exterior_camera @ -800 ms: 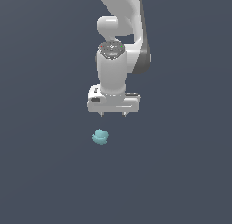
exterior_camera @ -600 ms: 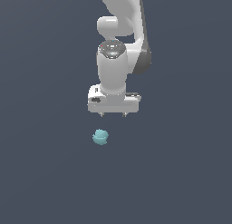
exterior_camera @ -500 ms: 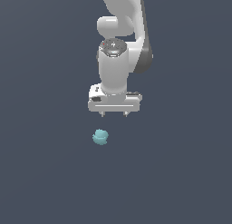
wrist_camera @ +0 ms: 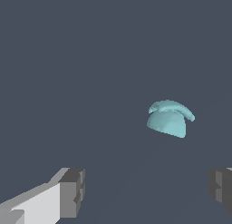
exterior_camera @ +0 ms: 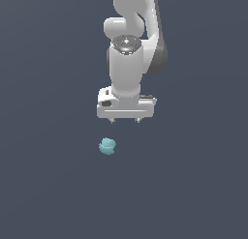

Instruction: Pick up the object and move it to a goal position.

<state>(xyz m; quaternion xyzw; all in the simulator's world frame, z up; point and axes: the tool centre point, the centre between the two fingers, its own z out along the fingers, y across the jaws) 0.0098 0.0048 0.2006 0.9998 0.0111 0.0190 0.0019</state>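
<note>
The pincer point(exterior_camera: 125, 120) hangs above the dark table point(exterior_camera: 43, 185), its two fingertips spread wide and nothing between them. In the wrist view the finger pads point(wrist_camera: 72, 192) stand far apart with bare table between, so it is released and empty.

The teal blob point(exterior_camera: 107, 146) sits on the table, clear of the arm. In the exterior view it lies below the pincer and a little toward that view's left, not under the midpoint between the fingertips. The wrist view agrees: the blob point(wrist_camera: 169, 119) shows off-centre, nearer one pad than the other, and well short of the gap between them.

The pick-up looks not yet begun; this seems to be the approach.

What could go wrong from here:
- A straight descent from this offset would likely bring one fingertip down on or beside the blob instead of straddling it, nudging it aside.
- The blob is small, lumpy and rounded, so pads closing off-centre may squeeze it out sideways.
- Closing too high could catch only its overhanging upper lip, giving a weak hold that fails on the way to the goal.
- No goal marker is visible in either view, so I cannot judge the carry.
</note>
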